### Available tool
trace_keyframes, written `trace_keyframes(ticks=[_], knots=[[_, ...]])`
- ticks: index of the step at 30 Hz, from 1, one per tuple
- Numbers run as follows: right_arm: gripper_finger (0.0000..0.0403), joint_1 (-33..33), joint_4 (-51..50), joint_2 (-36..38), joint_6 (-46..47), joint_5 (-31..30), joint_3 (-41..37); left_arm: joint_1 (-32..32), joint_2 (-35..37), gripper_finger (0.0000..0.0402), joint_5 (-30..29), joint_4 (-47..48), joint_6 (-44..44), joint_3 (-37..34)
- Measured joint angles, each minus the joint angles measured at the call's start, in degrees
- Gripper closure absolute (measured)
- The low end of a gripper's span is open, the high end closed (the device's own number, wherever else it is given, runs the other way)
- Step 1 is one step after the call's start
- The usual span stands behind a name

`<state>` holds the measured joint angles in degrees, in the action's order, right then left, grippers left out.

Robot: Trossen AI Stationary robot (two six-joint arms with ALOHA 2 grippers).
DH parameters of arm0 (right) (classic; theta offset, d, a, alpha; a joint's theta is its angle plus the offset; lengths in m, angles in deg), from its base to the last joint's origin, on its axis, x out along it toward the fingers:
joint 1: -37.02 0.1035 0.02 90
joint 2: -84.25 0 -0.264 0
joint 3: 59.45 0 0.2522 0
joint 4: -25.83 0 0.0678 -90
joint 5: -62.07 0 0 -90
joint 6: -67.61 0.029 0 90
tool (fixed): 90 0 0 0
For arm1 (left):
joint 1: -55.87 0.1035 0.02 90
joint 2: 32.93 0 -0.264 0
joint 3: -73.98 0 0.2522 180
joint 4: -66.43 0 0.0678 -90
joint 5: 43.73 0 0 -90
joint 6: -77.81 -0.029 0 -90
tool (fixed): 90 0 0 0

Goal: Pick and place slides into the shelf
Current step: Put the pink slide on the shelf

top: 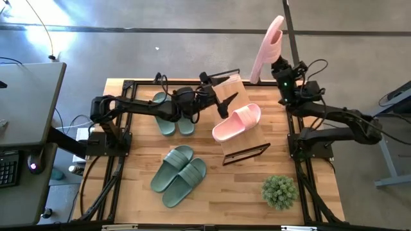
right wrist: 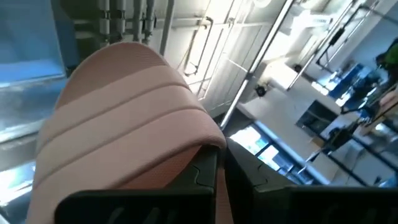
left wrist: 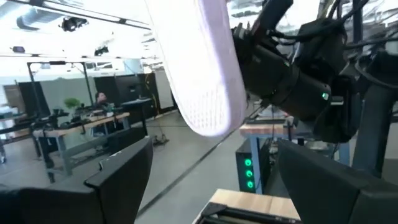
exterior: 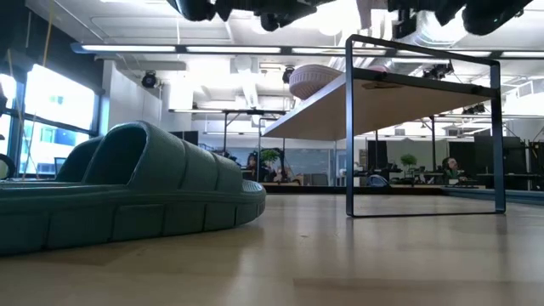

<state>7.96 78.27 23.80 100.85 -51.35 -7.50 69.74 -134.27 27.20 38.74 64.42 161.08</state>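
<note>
right gripper (top: 280,61): pinching a pink slide (top: 268,48), lifted past the table's far edge
left gripper (top: 218,86): fingers spread, over the shelf (top: 246,146)
shelf: tilted, second pink slide (top: 236,122) on top
hidden: low view cuts both grippers off
green slides (top: 178,175): ribbed, rubbery, near edge

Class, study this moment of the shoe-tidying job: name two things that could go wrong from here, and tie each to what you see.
1. The right gripper holds a pink slide aloft beyond the table edge; a slip would likely drop it to the floor.
2. The left gripper hovers over the shelf, where the other pink slide already lies. Bringing the second in could mean the arms collide, or that slide gets nudged off.
</note>
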Motion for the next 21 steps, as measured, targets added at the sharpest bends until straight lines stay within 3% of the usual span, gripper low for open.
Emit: trace_keyframes(ticks=[7, 21], knots=[[0.0403, 1.07, 2.2, -5.14, 5.59, -0.03, 2.13, 0.0, -2.86, 0.0076, -1.09, -4.54, 0.0, 0.0], [0.0403, 3.74, -0.86, -8.21, -1.81, 1.62, 9.38, 0.0, -4.35, 0.0076, -4.17, -11.82, -0.25, 0.02]])
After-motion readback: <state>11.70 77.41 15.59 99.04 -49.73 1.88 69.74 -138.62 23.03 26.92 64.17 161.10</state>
